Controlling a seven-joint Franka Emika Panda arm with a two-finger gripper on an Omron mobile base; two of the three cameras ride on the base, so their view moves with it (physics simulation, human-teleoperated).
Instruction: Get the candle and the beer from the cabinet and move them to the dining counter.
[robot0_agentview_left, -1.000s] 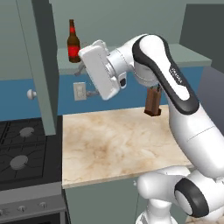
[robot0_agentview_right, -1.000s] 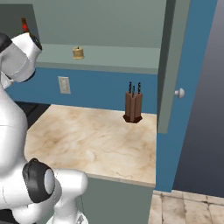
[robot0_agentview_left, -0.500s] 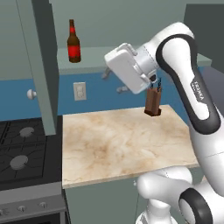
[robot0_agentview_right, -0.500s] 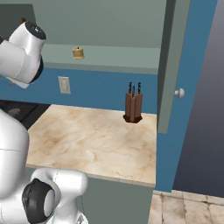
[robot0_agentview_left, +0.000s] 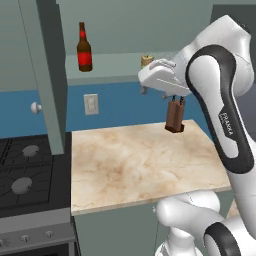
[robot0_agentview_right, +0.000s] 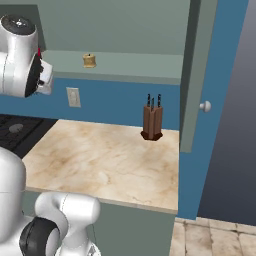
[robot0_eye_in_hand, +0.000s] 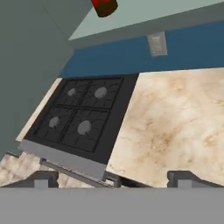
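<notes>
left base view has the white arm bent over the marble tabletop (robot0_agentview_left: 135, 160), its hand raised level with the open cabinet (robot0_agentview_left: 45, 75) shelf and pointing leftward. the tool (robot0_eye_in_hand: 111, 177) is spread wide, its two dark tips standing far apart at the bottom of the hand view with nothing between them.

the beer (robot0_agentview_left: 84, 48) stands upright on the cabinet shelf, well apart from the tool and off to its left in the left base view; the hand view catches just its red-labelled base (robot0_eye_in_hand: 104, 6) at the top edge, far ahead of the tips. the candle (robot0_agentview_left: 146, 60) sits on the same shelf, just behind and slightly above the hand in the left base view, partly hidden by it; the right base view shows it (robot0_agentview_right: 89, 60) clearly as a small tan cylinder on the shelf, to the right of the arm's white housing.

below the tool lies the tabletop, with the black stove (robot0_eye_in_hand: 81, 116) and its four burners beside it, touching its left edge. a pale wall outlet (robot0_agentview_left: 91, 104) sits on the blue backsplash under the shelf. a brown knife block (robot0_agentview_right: 152, 122) stands upright at the back of the tabletop, below the hand and nearer the cabinet door (robot0_agentview_right: 192, 75) with its round knob (robot0_agentview_right: 204, 106).
</notes>
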